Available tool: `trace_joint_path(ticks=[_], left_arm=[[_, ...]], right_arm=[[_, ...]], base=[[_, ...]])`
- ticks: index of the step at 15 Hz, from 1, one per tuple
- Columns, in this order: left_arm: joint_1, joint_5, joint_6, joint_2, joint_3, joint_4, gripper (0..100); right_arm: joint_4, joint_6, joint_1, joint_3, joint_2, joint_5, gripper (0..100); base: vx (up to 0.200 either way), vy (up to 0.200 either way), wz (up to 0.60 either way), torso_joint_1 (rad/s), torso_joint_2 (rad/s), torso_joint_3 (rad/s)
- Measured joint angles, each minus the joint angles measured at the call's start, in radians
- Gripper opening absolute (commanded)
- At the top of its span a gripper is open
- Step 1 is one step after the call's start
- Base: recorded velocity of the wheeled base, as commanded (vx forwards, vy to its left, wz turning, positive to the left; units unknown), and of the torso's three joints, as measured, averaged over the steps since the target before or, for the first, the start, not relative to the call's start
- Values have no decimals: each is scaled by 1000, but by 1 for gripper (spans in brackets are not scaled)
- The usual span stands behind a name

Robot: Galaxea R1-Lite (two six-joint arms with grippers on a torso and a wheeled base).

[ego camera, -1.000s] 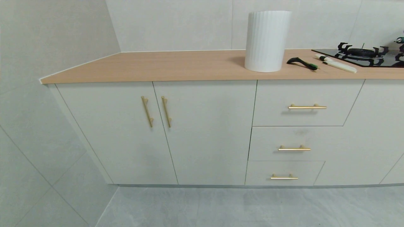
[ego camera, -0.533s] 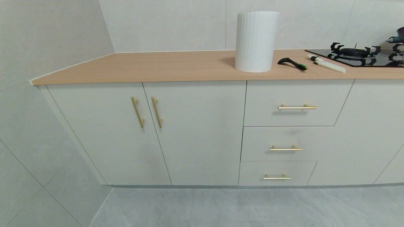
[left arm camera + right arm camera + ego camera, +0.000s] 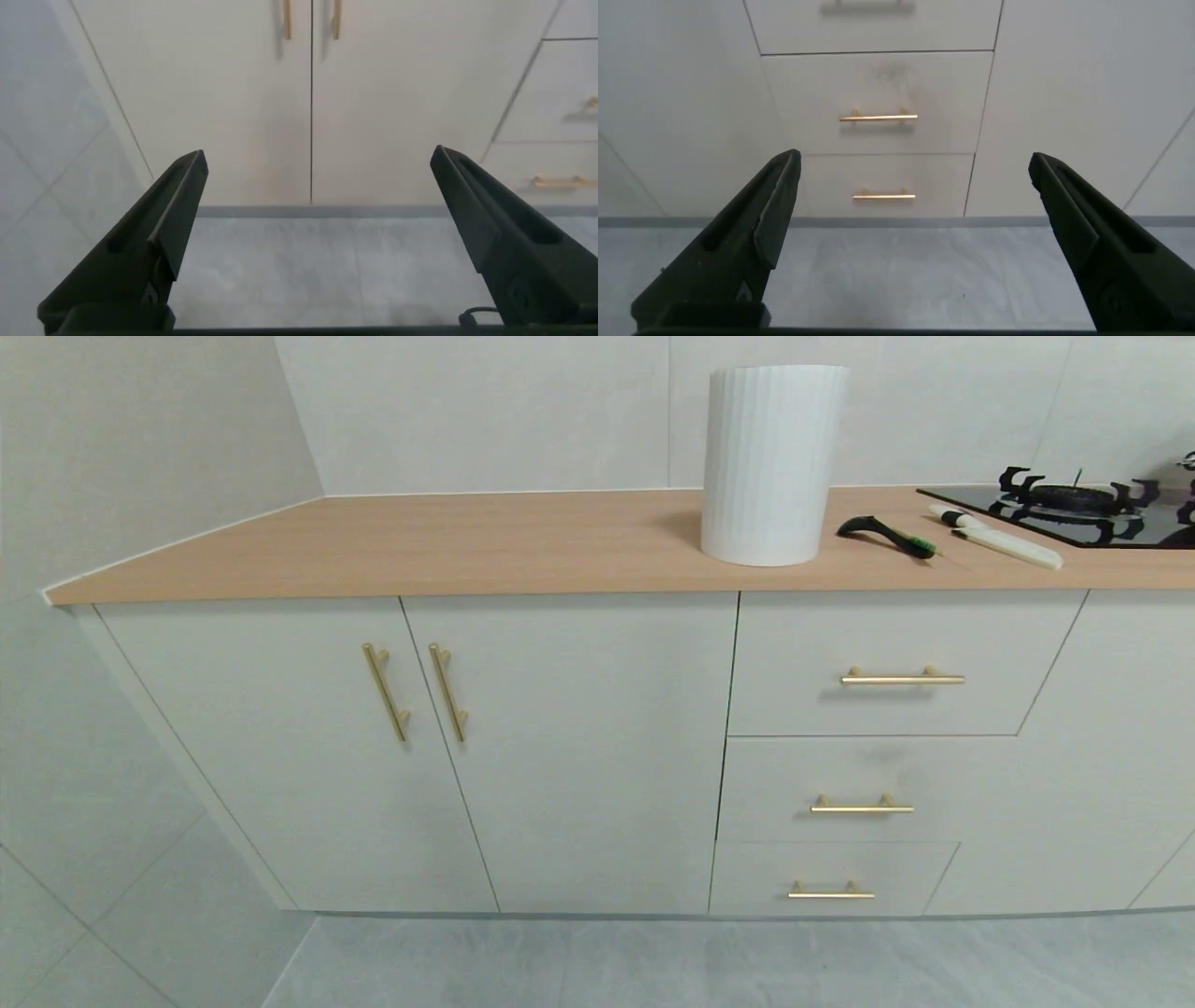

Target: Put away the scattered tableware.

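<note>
Now, with left gripper (image 3: 318,157) and right gripper (image 3: 913,159) spread wide and empty, low before the cabinet (image 3: 579,747), roll in square to the peeler (image 3: 887,535) and knife (image 3: 1004,544) lying at two o'clock on the counter (image 3: 420,546), beside the canister (image 3: 770,462).

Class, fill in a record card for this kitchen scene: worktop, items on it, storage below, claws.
Worktop: light wooden countertop, black gas hob at its right end.
Items: tall white ribbed container, upright; black-handled tool with green tip, lying right of it; cream-white utensil, lying nearer the hob.
Storage: two pale cupboard doors, gold handles, shut; three stacked drawers, gold bar handles, shut.
Claws: left claw open, empty, facing the cupboard doors; right claw open, empty, facing the drawers.
</note>
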State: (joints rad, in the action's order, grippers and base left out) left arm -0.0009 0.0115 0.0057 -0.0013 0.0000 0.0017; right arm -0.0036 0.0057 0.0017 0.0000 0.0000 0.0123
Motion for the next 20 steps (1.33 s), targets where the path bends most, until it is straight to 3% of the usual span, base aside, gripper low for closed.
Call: trace_joint_path(ticks=[2,12,14,20], left_arm=[[1,0,0,0,0,0,100],[0,-1,-2,0,0,0,100],[0,-1,-2,0,0,0,100],[0,-1,-3,0,0,0,100]], right_arm=[[0,0,-1,0,0,0,100],[-2,-8,0,-4,1,-1,100],[4,6,4,-81,29,-13,100],[32,5,20,-311,506,-58,100]], base=[[200,0,0,5,0,2],[0,0,0,0,0,0],[0,0,0,0,0,0],[0,0,0,0,0,0]])
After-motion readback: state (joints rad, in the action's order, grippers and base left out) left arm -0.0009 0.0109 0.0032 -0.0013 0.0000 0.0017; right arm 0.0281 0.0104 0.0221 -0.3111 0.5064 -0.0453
